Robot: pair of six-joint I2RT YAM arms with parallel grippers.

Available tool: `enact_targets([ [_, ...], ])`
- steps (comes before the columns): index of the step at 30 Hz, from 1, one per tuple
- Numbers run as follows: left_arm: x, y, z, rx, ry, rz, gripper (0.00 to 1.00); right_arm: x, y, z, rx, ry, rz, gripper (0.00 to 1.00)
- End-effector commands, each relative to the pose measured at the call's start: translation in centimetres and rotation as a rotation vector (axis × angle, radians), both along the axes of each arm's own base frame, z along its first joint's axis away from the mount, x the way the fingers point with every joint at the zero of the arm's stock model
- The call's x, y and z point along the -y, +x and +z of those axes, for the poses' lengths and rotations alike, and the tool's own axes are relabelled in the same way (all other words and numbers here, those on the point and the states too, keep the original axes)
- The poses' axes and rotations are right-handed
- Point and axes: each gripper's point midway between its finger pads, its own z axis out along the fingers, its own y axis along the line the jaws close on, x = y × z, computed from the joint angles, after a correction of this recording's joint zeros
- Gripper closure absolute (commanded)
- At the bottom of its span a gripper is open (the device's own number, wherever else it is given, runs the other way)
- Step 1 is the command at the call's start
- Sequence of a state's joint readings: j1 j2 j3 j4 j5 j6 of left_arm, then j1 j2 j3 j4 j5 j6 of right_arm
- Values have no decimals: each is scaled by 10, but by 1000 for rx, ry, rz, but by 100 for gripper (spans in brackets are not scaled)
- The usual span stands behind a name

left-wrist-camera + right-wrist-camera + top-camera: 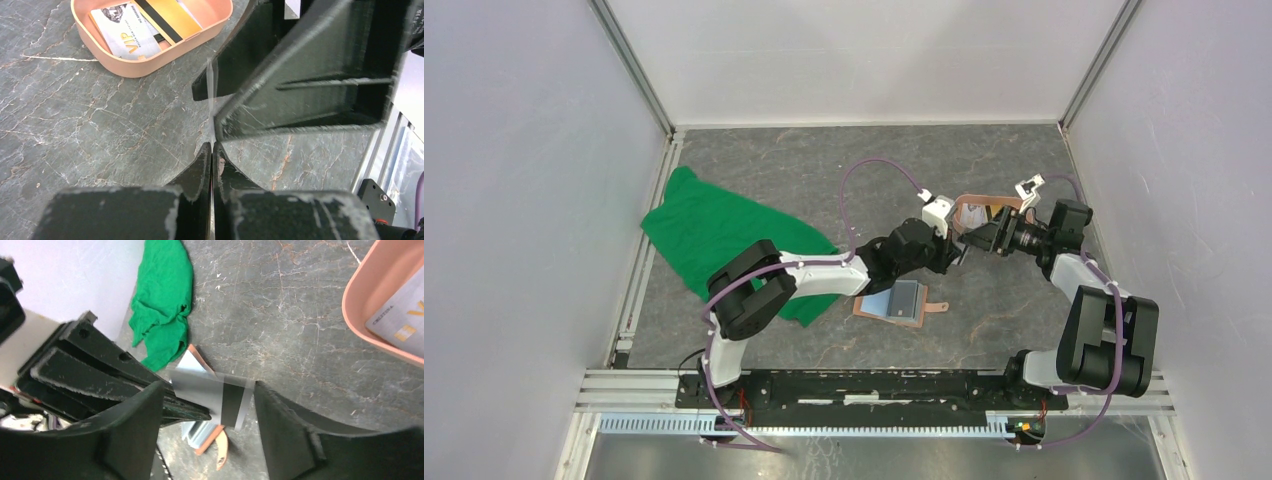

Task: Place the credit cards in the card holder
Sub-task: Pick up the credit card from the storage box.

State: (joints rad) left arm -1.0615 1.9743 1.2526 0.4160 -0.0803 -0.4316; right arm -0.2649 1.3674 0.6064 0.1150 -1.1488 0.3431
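Observation:
My left gripper is shut on a silver credit card with a black stripe, seen edge-on in the left wrist view. It holds the card in the air near the pink tray. My right gripper is open, its fingers standing on either side of that card. The tan card holder lies open on the table below, its blue-grey pockets showing. More credit cards lie in the tray: a white VIP one and a gold one.
The salmon-pink oval tray sits on the table beyond both grippers, also in the top view. A crumpled green cloth lies at the left under the left arm. White walls enclose the table.

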Motion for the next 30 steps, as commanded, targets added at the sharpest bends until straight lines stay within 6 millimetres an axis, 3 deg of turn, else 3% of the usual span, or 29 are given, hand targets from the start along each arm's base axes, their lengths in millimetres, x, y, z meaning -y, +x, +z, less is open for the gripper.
enact_targets([
  [1,-3,6,18,23,-39,-43,98,-6,-6,14,155,-28,106,20],
  [4,-17,-1,21,-42,-101,-85,98,-9,-17,20,255,-70,207,3],
  [9,-57,-14,37,-69,-193,-125,98,-12,-39,37,514,-206,389,2],
  [15,-121,-46,65,-31,-246,-187,98,-16,-60,35,633,-267,462,2],
  [22,-179,-76,71,-100,-284,-217,86,-54,-106,18,783,-264,731,2],
  [26,-195,-89,58,-183,-306,-241,90,-82,-119,4,779,-264,902,22],
  [28,-199,-94,50,-230,-325,-249,91,-90,-108,-9,704,-334,907,32],
  [30,-201,-97,43,-283,-342,-248,93,-96,-91,-22,666,-448,862,35],
])
